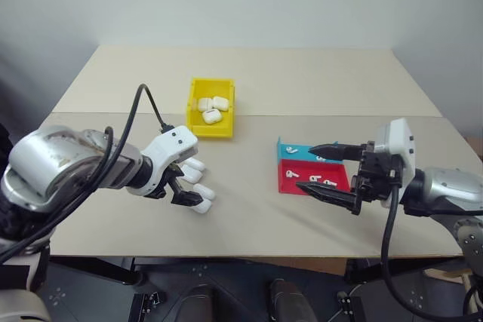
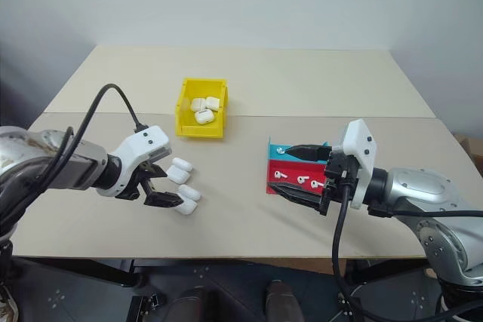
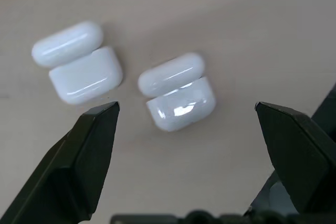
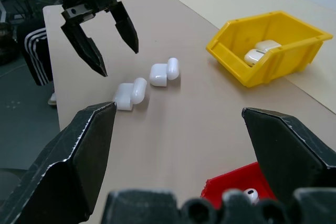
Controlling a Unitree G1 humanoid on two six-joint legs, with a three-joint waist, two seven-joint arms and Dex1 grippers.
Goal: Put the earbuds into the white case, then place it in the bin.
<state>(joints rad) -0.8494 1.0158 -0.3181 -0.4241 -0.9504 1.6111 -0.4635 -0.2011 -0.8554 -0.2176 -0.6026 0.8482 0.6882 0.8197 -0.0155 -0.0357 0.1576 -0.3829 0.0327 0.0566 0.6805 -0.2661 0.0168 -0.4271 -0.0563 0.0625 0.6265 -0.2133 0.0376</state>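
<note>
Two white cases lie on the table with their lids flipped open, one (image 3: 178, 100) straight ahead of my left gripper's fingers, the other (image 3: 79, 69) beside it. My left gripper (image 1: 181, 190) hangs open just above them, pointing down, with nothing in it. Earbuds (image 2: 302, 179) lie in the red tray (image 1: 290, 175), and two more earbuds rest in the cyan tray (image 1: 285, 154). My right gripper (image 1: 306, 167) is open and roughly level, its fingers spread over those trays, holding nothing. The yellow bin (image 1: 193, 96) stands farther back, left of centre.
Three closed white cases (image 1: 212, 108) sit inside the yellow bin. In the right wrist view the left gripper (image 4: 118, 61) hangs over the two open cases (image 4: 131, 93), with the bin (image 4: 273, 61) off to one side. A seam crosses the tabletop behind the bin.
</note>
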